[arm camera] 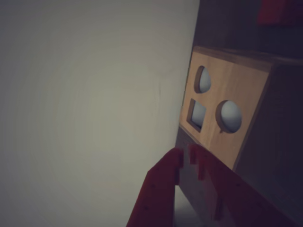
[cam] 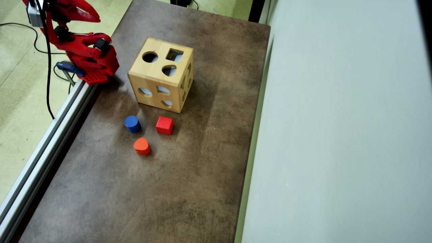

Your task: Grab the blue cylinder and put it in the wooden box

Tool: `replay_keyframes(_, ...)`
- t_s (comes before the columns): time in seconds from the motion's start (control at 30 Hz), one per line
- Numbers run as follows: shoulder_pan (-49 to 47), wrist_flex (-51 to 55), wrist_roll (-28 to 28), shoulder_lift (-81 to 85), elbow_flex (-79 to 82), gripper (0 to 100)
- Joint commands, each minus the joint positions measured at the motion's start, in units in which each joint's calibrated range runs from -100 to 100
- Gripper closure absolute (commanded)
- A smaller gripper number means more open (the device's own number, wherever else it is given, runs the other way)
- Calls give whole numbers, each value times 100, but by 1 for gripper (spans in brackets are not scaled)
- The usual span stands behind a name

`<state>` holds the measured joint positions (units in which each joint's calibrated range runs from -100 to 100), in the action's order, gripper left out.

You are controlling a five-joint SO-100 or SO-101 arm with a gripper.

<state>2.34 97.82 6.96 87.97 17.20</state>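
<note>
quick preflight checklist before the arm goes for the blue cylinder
1. Blue cylinder upright, standing free of neighbours: ok.
2. Red cube and orange block close by but apart from it: ok.
3. Wooden box round hole on top unblocked: ok.
4. Gripper empty, fingertips nearly together: not ok, open it first.
5. Cylinder in the wrist view: not ok, only the box and part of a red block show.

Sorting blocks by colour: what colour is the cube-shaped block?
Red cube, clearest in the overhead view.
</note>
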Motion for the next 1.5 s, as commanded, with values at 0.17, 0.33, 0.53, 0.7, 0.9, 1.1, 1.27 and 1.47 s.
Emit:
replay_keyframes(0.17, 41, 33, 34, -1599, -826, 97)
replay_keyframes(0.33, 56, 33, 39, -2746, -1586, 97)
replay_keyframes(0.53, 1074, 33, 39, -3374, -1604, 97)
replay_keyframes(0.7, 2255, 33, 39, -3799, -1604, 97)
replay_keyframes(0.9, 3199, 33, 44, -4138, -1586, 97)
replay_keyframes(1.1, 3258, 33, 54, -4555, -1398, 97)
replay_keyframes(1.27, 3229, -88, 78, -5370, -343, 97)
replay_keyframes(1.47, 3295, -152, 957, -5905, 883, 97)
